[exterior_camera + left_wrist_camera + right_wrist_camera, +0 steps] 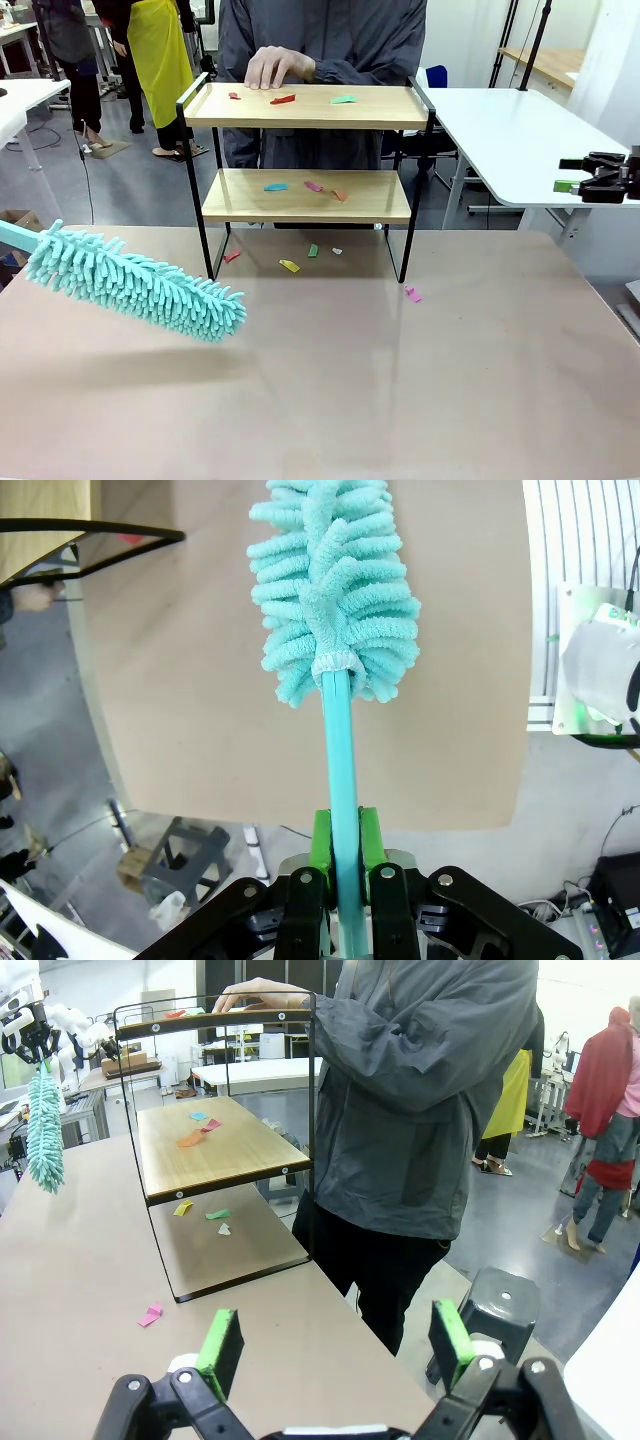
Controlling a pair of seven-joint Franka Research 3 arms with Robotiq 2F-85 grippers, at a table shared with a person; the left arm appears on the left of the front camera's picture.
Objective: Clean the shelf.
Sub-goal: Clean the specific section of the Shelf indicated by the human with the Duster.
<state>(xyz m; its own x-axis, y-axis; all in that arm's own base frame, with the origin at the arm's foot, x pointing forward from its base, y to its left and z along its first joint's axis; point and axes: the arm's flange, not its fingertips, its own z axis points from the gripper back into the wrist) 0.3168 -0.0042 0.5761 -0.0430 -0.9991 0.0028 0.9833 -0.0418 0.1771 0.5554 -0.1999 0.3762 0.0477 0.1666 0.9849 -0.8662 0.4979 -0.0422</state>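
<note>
The shelf (305, 106) stands at the table's far middle, two wooden boards on a black frame, also in the right wrist view (215, 1145). Coloured paper scraps (283, 99) lie on both boards and on the table beneath (289, 266). A person's hand (278, 66) rests on the top board. My left gripper (340, 845) is shut on the handle of a teal fluffy duster (335, 590), whose head (135, 282) hovers over the table left of the shelf. My right gripper (572, 186) stays open at the far right, its green pads (222, 1342) wide apart.
A pink scrap (412, 294) lies on the table right of the shelf's front leg. A white side table (510, 130) stands behind my right gripper. Other people stand far back left. The brown table's near half is bare.
</note>
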